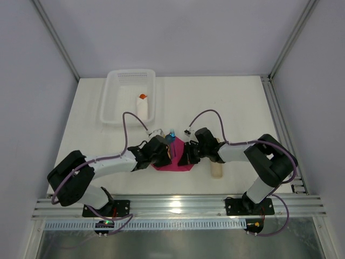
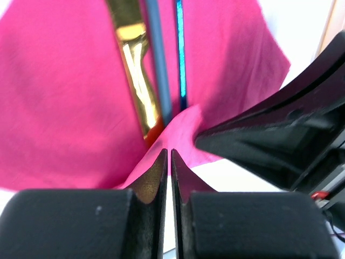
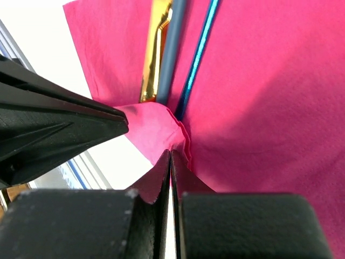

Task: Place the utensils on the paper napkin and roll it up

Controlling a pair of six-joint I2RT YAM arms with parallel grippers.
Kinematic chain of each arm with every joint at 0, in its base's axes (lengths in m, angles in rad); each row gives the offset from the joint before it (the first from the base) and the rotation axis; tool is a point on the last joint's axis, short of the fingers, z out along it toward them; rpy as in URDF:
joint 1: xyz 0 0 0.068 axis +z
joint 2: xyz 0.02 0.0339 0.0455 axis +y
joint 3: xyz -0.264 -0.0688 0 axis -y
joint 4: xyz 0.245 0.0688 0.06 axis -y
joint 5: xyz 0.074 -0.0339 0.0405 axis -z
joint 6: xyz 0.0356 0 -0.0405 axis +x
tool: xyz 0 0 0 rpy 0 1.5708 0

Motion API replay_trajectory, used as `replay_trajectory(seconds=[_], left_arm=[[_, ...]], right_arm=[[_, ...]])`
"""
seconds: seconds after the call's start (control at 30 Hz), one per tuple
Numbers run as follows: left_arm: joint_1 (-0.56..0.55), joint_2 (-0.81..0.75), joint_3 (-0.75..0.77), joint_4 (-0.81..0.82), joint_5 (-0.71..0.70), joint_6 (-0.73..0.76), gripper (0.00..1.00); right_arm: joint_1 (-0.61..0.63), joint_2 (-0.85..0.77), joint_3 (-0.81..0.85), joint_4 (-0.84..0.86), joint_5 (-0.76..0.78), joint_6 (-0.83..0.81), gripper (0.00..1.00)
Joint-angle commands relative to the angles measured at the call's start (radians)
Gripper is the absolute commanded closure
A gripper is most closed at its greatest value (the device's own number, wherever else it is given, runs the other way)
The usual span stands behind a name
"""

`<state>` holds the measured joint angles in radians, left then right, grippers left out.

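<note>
Spread close to the near edge of the bench, about midway along it: a thin magenta-pink paper napkin (image 1: 173, 164), flat but for its near border, raised in a small creased fold. Laid on it side by side, pointing toward the far edge: three slim utensils (image 1: 171, 134), namely a glossy yellow-orange knife (image 2: 137, 86), a dull blue handle (image 2: 156, 59) and a thin bright blue handle (image 2: 180, 54), near ends tucked at the fold.

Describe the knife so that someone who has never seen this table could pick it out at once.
On the white table, near the front edge, lies a pink napkin. Three slim utensils lie side by side on it. The knife is the outer one, next to the dull blue handle, and it alone is shiny yellow-orange; the other two are blue.
</note>
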<state>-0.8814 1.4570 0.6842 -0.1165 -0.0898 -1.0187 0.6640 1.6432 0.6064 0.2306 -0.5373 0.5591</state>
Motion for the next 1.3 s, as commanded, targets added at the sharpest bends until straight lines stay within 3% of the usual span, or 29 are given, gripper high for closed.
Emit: replay_trajectory(seconds=[0.0, 0.5, 1.27], left_arm=[[0.002, -0.066, -0.035, -0.034, -0.042, -0.015, 0.95], [0.002, -0.099, -0.158, -0.032, -0.07, -0.061, 0.96], [0.001, -0.213, -0.156, -0.129, -0.142, -0.057, 0.95]], right_arm=[[0.009, -0.006, 0.049, 0.033, -0.006, -0.005, 0.96], [0.014, 0.027, 0.087, 0.021, -0.006, -0.008, 0.96], [0.069, 0.13, 0.173, 0.035, -0.001, -0.002, 0.96]])
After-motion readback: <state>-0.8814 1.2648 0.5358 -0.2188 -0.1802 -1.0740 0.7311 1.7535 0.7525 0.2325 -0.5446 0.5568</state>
